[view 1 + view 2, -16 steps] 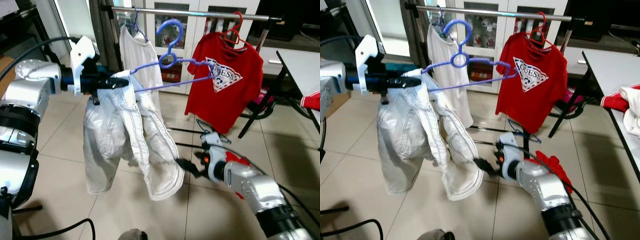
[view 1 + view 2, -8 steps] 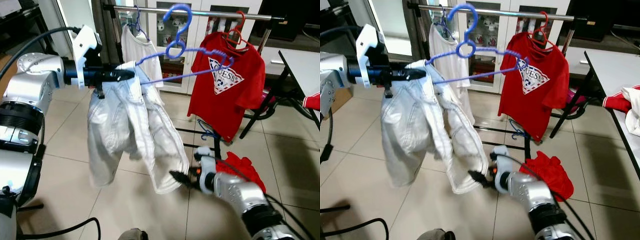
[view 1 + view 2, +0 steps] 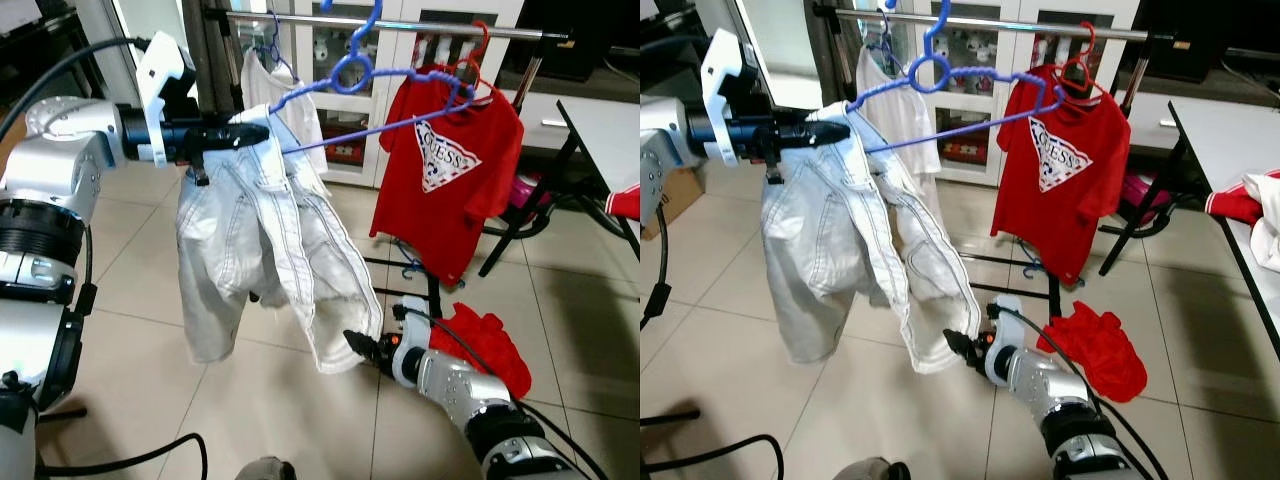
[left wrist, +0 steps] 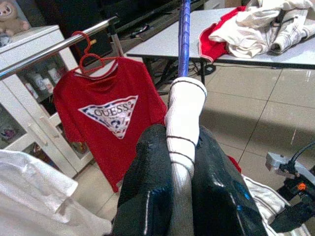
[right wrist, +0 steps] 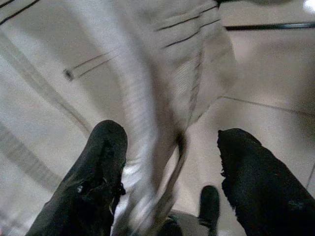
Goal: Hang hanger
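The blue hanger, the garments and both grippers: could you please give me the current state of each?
Blue hanger: held up near the rail, hook not yet on it.
White jeans: held at the waistband by the left gripper, one end of the blue hanger inside, hanging down.
Left gripper: shut on the blue hanger's end.
Right gripper: fingers open around the free side of the jeans' waistband.
Red T-shirt: hanging on a red hanger from the rail.
Red garment: crumpled on the floor.
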You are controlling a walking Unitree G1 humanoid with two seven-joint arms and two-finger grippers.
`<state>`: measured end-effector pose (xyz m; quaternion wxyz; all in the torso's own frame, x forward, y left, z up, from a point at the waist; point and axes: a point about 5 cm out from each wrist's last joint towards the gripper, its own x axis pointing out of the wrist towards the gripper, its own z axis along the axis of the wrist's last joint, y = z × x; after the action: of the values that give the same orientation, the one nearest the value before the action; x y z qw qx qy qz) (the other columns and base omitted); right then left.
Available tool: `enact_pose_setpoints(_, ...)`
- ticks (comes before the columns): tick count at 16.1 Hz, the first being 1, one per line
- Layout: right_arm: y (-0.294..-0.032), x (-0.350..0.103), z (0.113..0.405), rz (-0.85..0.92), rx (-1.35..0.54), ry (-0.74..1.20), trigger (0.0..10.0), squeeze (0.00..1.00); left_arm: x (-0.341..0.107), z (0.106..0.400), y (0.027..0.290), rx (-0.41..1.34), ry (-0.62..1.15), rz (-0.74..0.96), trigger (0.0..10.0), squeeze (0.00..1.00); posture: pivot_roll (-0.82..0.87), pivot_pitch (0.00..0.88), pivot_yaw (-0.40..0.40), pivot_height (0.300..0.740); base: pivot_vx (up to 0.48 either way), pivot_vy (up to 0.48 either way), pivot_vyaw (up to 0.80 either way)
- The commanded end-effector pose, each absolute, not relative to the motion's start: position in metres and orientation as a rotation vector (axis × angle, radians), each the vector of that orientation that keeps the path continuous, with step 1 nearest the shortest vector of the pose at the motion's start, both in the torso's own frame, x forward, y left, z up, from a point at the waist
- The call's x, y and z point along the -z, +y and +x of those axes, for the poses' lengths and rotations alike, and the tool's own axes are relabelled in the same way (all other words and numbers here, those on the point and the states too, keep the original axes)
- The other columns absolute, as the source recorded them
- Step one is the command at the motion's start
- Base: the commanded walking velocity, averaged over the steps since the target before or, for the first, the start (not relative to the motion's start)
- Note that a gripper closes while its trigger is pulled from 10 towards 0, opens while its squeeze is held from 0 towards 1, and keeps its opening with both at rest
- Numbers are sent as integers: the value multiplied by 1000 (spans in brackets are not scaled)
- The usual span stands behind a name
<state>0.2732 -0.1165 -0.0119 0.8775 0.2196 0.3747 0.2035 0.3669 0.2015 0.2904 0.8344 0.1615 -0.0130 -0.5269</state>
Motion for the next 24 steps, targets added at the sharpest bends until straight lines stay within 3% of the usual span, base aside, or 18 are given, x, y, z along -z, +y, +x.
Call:
enact_pose_setpoints(1, -115, 11, 277, 483, -404, 769, 0, 0, -308, 364, 199, 1125, -111, 346, 0, 0, -57, 0, 55, 740, 0, 0, 0)
enact_pose_setpoints(14, -141, 13, 281, 505, -289, 711, 0, 0, -302, 360, 204, 1121, -93, 353, 0, 0, -67, 0, 62, 740, 0, 0, 0)
enact_pose_setpoints(18, -173, -3, 296, 505, -191, 596, 0, 0, -283, 342, 214, 1168, -53, 354, 0, 0, -66, 0, 60, 740, 0, 0, 0)
enact_pose_setpoints(21, -223, -30, 313, 477, -70, 484, 0, 0, -254, 304, 212, 1326, 16, 366, 0, 0, -65, 0, 56, 740, 0, 0, 0)
enact_pose_setpoints(24, -240, -48, 323, 462, -31, 428, 0, 0, -237, 283, 205, 1394, 37, 319, 0, 0, -63, 0, 51, 740, 0, 0, 0)
